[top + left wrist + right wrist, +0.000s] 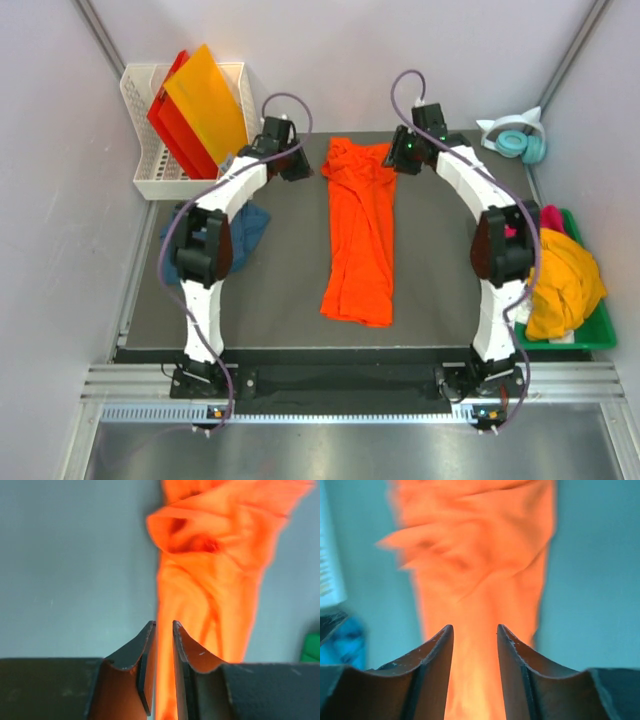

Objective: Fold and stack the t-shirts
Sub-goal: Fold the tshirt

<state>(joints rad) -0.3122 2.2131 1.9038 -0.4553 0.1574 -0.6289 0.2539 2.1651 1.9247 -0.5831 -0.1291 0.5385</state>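
A bright orange t-shirt [358,240] lies as a long narrow strip down the middle of the dark mat, its far end bunched. It also fills both wrist views [210,555] [480,555]. My left gripper [297,168] hovers at the left of the bunched end; its jaws [164,622] stand a thin slit apart with nothing pinched. My right gripper [400,158] hovers at the right of that end, open and empty [475,626]. A dark teal-blue t-shirt [252,225] lies crumpled under the left arm. Yellow-orange [565,280] and magenta [550,215] t-shirts sit in a bin.
A green bin [600,335] stands at the right edge of the mat. A white basket [140,120] at the far left holds stiff orange [205,100] and red [180,135] sheets. Teal headphones [518,140] lie at the far right.
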